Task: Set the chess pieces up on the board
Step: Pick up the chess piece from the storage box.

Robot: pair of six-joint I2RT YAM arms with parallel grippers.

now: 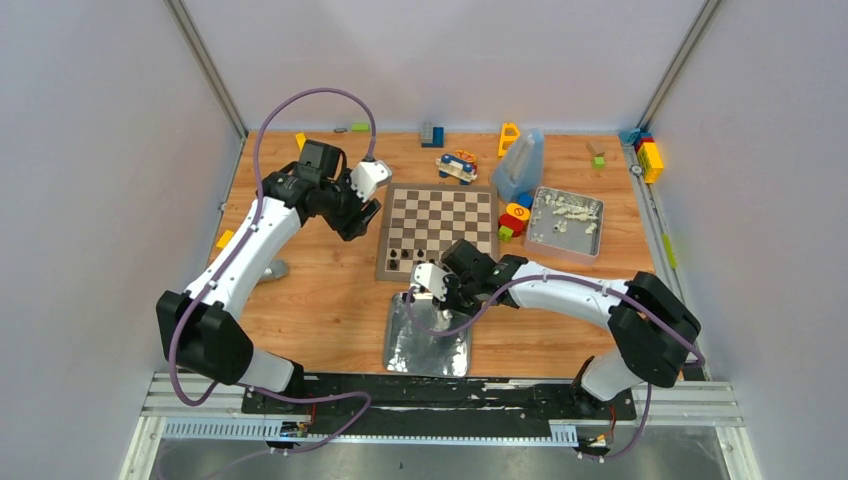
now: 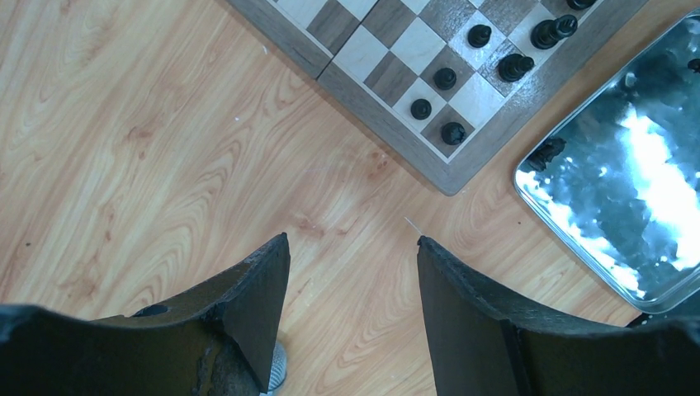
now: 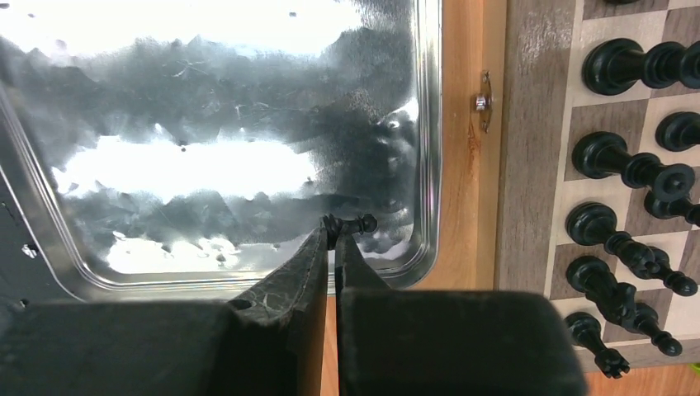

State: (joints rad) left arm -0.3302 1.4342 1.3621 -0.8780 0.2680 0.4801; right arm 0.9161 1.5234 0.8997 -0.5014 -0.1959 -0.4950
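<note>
Clamping a black chess piece (image 3: 353,223) in the right gripper (image 3: 334,241) over the silver tray (image 3: 248,99). Holding the left gripper (image 2: 351,247) spread wide above the table (image 2: 124,124) beside the board (image 2: 388,78).

Checked wooden chessboard (image 1: 440,215) at mid desk (image 1: 320,300), small black chess pieces (image 1: 405,257) on its near rows, shiny square metal tray (image 1: 428,350) just before it, lone chess piece (image 3: 353,223) inside near the board, second metal tray (image 1: 560,252) right of the board, coloured toy blocks (image 1: 515,218) between
</note>
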